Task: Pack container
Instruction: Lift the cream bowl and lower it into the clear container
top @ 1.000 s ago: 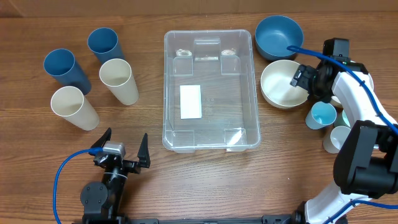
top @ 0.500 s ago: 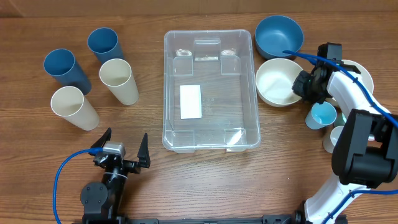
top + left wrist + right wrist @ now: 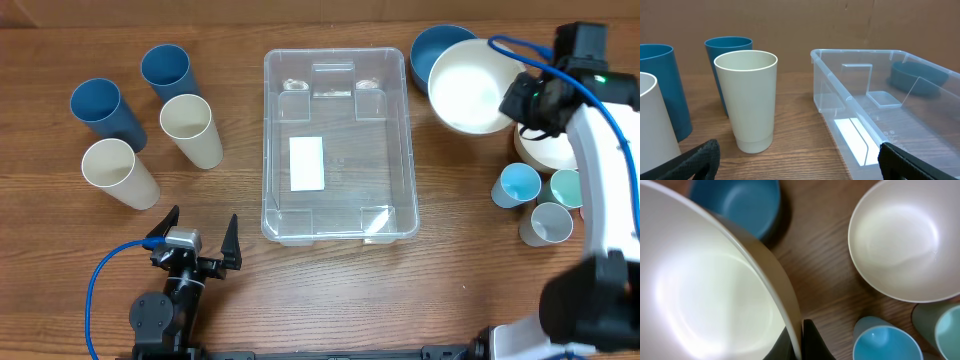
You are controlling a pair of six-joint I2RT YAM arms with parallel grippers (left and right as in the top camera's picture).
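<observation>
Now that your right tool (image 3: 512,100) has clamped the rim of the white bowl (image 3: 462,85) and raised it off the bench (image 3: 480,250), it hangs tilted, right of the empty container (image 3: 266,150) at centre, ready to pack. Your left tool (image 3: 200,225) gapes, holding nothing, near left.

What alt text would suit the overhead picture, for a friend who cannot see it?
The right gripper holds a white bowl by its rim, just right of an empty clear container in the middle of a wooden table. Four tall cups stand at left, more bowls and small cups at right; the left gripper rests open near the front.
</observation>
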